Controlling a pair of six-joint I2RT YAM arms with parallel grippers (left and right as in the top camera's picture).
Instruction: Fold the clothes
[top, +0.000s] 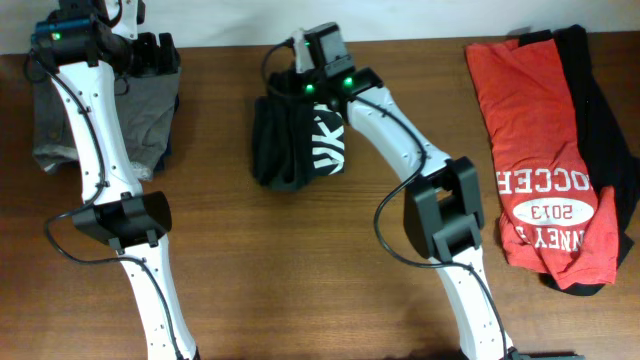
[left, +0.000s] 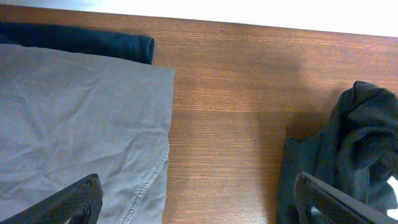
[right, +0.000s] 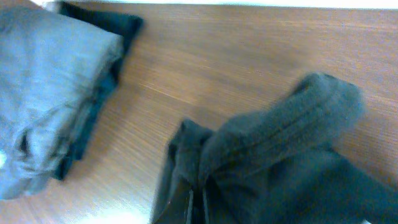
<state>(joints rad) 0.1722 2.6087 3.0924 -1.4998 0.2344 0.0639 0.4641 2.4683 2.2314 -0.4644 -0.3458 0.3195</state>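
The black T-shirt (top: 290, 150) with white letters lies bunched just beneath the right gripper (top: 300, 78), whose fingers seem clenched on a gather of its cloth. It probably still needs lifting and spreading flat before any fold. The left gripper (top: 157, 55) hangs released above a folded grey garment (top: 55, 120). Well right of both, a red T-shirt (top: 540, 150) overlaps another black one (top: 603, 110) on the wooden table (top: 300, 270).

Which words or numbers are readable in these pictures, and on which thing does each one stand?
"2013", upside down, on the red shirt.
"CCER" and "NNEY", partly hidden, in the same print.
White block letters on the black shirt: crumpled, unreadable.
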